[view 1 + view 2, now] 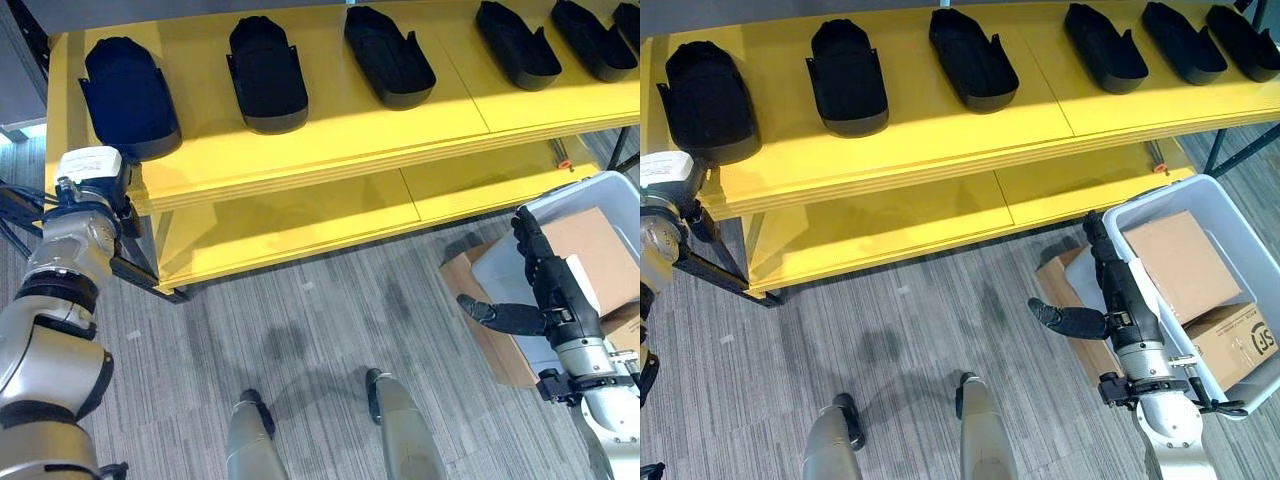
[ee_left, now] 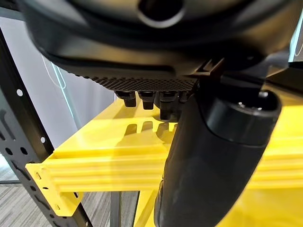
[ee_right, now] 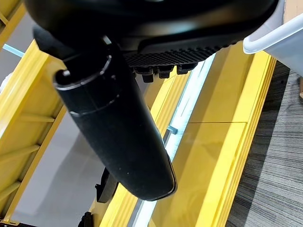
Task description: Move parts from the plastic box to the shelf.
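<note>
1. Floor [image 1: 300, 330]: grey striped carpet, nearest to the viewer, running under the shelf.
2. Right hand [image 1: 1118, 290]: near right, held over the left rim of the plastic box; fingers straight and extended, thumb standing out to the left, holding nothing.
3. Plastic box [image 1: 1230, 215]: pale grey bin at the near right, on the floor. It holds two brown cardboard boxes [image 1: 1185, 262]; black parts inside it cannot be made out.
4. Flat cardboard [image 1: 490, 335]: brown sheet on the floor, just left of the plastic box, partly under it.
5. Left hand [image 2: 151, 97]: at the left, at the near left corner of the shelf. In the left wrist view the thumb lies forward and the fingertips show as short stubs above the yellow board; whether they are straight or curled cannot be told.
6. Shelf [image 1: 330, 140]: yellow boards on a dark metal frame, two levels, across the far side of the scene.
7. Parts [image 1: 266, 75]: black moulded shells, set in a row from left to right on the upper board, well apart from each other.
</note>
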`<state>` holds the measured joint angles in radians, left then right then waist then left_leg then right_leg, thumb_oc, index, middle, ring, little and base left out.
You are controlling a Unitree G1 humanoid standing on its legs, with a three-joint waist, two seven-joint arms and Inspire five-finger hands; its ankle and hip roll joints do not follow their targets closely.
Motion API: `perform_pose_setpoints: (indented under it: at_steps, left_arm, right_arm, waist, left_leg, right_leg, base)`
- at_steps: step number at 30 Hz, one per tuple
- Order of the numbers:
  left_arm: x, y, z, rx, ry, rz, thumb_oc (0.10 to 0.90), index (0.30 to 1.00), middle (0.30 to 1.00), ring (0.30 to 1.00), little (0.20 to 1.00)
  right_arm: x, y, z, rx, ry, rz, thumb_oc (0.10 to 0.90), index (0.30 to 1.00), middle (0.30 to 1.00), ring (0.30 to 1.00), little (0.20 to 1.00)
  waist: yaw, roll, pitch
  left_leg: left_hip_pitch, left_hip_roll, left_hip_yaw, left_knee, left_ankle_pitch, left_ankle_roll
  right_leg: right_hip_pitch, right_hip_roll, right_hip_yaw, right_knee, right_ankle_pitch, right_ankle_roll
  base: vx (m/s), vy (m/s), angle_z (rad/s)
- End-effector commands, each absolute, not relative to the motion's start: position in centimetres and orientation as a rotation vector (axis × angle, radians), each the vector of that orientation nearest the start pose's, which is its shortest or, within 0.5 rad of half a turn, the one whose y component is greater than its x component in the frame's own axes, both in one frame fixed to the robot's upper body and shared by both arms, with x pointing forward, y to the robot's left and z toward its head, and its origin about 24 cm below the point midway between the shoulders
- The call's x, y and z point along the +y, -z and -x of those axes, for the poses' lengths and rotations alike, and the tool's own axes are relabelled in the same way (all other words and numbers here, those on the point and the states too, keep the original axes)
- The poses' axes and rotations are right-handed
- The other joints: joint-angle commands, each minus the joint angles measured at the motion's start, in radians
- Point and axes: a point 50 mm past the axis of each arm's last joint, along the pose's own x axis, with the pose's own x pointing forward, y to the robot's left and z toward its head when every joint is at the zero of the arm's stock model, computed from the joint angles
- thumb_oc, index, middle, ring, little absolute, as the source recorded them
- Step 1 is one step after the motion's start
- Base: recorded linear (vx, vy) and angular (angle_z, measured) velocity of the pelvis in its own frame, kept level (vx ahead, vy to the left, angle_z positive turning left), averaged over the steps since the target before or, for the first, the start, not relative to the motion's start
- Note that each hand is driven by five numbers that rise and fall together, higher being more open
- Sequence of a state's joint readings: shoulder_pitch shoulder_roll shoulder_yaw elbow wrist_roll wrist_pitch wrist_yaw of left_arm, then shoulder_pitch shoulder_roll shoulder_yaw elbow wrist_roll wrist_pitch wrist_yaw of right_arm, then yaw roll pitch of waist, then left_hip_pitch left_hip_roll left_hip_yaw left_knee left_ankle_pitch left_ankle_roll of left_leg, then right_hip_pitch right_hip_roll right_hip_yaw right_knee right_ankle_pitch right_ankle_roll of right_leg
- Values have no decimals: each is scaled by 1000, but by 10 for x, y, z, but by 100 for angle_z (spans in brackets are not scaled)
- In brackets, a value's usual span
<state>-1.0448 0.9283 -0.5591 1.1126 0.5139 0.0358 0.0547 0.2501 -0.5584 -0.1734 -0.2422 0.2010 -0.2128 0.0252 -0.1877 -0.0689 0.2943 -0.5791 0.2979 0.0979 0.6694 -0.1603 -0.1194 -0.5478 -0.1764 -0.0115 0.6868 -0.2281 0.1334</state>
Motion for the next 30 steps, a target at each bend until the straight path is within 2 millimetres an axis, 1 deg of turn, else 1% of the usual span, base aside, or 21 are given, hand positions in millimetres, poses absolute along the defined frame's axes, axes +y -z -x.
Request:
perform_pose_setpoints:
  at_steps: [1, 10, 21, 27, 29, 30]
  left_arm:
    - [380, -282, -348, 140, -616, -1590, 900, 1000, 1000, 1000, 1000]
    - [385, -282, -344, 153, -628, -1596, 900, 1000, 1000, 1000, 1000]
    - [388, -278, -342, 171, -616, -1616, 900, 1000, 1000, 1000, 1000]
    - [376, -281, -346, 105, -571, -1638, 900, 1000, 1000, 1000, 1000]
    - [373, -281, -345, 73, -558, -1613, 900, 1000, 1000, 1000, 1000]
    - [365, -285, -346, 22, -544, -1636, 900, 1000, 1000, 1000, 1000]
  right_arm:
    - [-260, -163, -195, -534, 26, 410, 900, 1000, 1000, 1000, 1000]
    - [-261, -162, -193, -524, 25, 418, 900, 1000, 1000, 1000, 1000]
    - [-263, -161, -193, -511, 27, 426, 900, 1000, 1000, 1000, 1000]
    - [-264, -160, -193, -505, 33, 431, 900, 1000, 1000, 1000, 1000]
    - [-265, -159, -193, -503, 38, 424, 900, 1000, 1000, 1000, 1000]
    - [-266, -159, -192, -501, 49, 427, 900, 1000, 1000, 1000, 1000]
  waist:
    - [-1, 10, -89]
    - [2, 10, -90]
    - [7, 11, -86]
    - [14, 14, -81]
    - [16, 15, -80]
    - [20, 15, -78]
  left_leg:
    - [42, 23, -31, -44, 33, 35]
    - [38, 21, -33, -43, 32, 36]
    - [36, 18, -35, -39, 32, 37]
    - [43, 14, -35, -51, 36, 36]
    - [43, 12, -38, -52, 37, 36]
    - [42, 11, -39, -53, 36, 36]
  right_leg:
    - [84, -42, 5, -61, 80, 7]
    - [83, -43, 5, -59, 80, 6]
    - [81, -42, 7, -51, 78, 4]
    - [86, -44, 3, -52, 77, 3]
    - [86, -45, 3, -51, 77, 1]
    - [85, -46, 1, -49, 75, 1]
  base:
    - [0, 0, 0]
    - [0, 0, 0]
    - [0, 0, 0]
    - [0, 0, 0]
    - [0, 0, 0]
    - [0, 0, 0]
